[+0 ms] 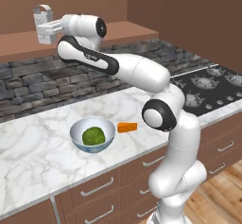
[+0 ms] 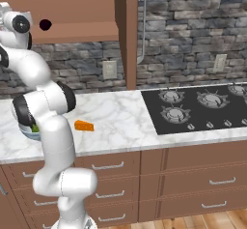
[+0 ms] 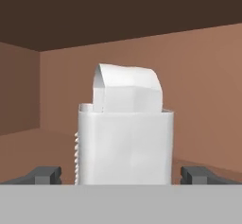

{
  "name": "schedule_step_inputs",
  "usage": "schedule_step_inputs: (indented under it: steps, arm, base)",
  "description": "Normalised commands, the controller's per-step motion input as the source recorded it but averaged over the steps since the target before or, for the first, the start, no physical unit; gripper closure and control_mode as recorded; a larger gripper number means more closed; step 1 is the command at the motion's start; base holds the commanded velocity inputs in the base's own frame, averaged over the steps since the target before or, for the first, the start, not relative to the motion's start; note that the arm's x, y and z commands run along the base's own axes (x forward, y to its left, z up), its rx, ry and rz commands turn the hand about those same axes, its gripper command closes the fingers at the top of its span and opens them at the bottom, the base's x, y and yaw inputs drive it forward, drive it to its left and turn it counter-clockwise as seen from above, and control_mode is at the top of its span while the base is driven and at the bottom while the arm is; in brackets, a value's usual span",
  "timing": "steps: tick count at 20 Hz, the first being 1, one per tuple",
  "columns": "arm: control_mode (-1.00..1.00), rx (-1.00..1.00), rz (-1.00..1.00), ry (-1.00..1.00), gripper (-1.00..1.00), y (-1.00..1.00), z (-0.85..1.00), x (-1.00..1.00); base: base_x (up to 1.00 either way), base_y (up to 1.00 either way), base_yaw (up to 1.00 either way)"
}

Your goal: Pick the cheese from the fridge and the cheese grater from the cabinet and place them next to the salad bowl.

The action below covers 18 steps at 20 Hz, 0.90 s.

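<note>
The silvery-grey tapered box cheese grater stands upright on the brown wooden cabinet's shelf ledge, long axis vertical, loop handle up. It sits straight ahead of the pincer, between its tips, which stand wide apart to either side, not clamped. The white arm reaches up and left, wrist level. Below the ledge, the small orange cheese wedge lies on the marble tabletop, just right of the pale blue-grey salad bowl.

Marble counter: salad bowl, cheese.

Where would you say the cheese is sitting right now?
The cheese lies on the marble counter, just right of the salad bowl in the left base view.
</note>
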Motion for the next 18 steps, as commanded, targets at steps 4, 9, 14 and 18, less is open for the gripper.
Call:
schedule_step_inputs:
  steps: [4,9,14,18]
  arm:
    - [-1.00,0.00,0.00,0.02,-1.00,-0.03,0.00,0.00]
    - [-1.00,0.01,0.00,0.07,-1.00,0.00,0.00,0.11]
    - [-1.00,0.00,0.00,0.00,-1.00,0.07,0.00,0.02]
    - [-1.00,0.00,0.00,0.00,-1.00,0.24,0.00,0.06]
  base:
    - [0.00,0.00,0.00]
    - [0.00,0.00,0.00]
    - [0.00,0.00,0.00]
    - [0.00,0.00,0.00]
